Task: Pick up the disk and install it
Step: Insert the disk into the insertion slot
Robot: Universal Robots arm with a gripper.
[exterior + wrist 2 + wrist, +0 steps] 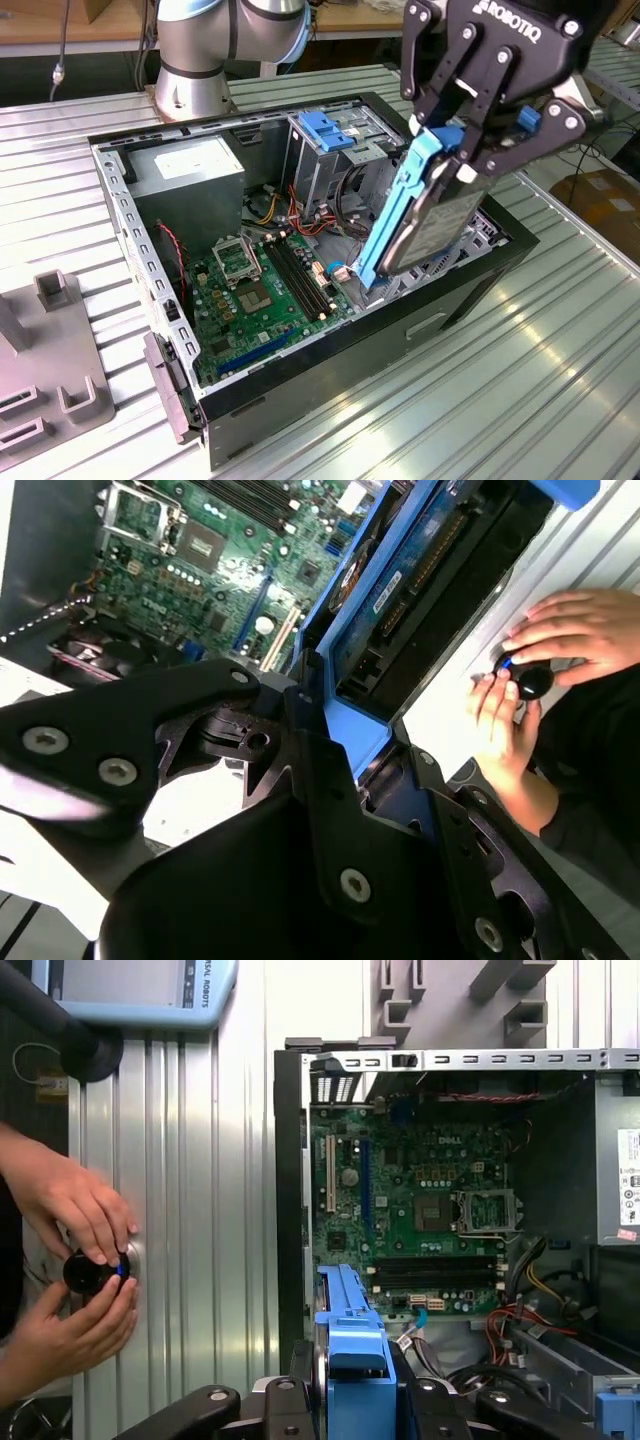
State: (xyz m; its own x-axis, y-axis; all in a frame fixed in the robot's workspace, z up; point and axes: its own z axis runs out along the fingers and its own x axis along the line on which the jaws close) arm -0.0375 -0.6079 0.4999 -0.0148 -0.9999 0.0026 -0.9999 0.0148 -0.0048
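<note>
- Disk (432,222) in mid-air: your claw (470,150) is clamped on its upper end, jaws closed against the bright blue side rails, so the pick-up part of the job looks done.
- It hangs about upright over the open computer case (470,300), toward the exterior view's right. Its lower end dips inside near the edge of the motherboard (260,280); you cannot tell whether it touches anything there.
- Install step is the one in hand, on this reading, and it is not finished. The disk sits apart from the metal drive cage (335,165) with its blue latch (325,128), which stands beside the grey power supply (190,165).
- Seating it calls, in all likelihood, for you to line the rails up squarely with the bay, keeping the low end clear of the loose cables (300,215) and the board.
- Hands (75,1210) of a person work a small dark knob (92,1272) on the ribbed bench (220,1160) just beside the case, so mind any swing of the arm toward that side.
</note>
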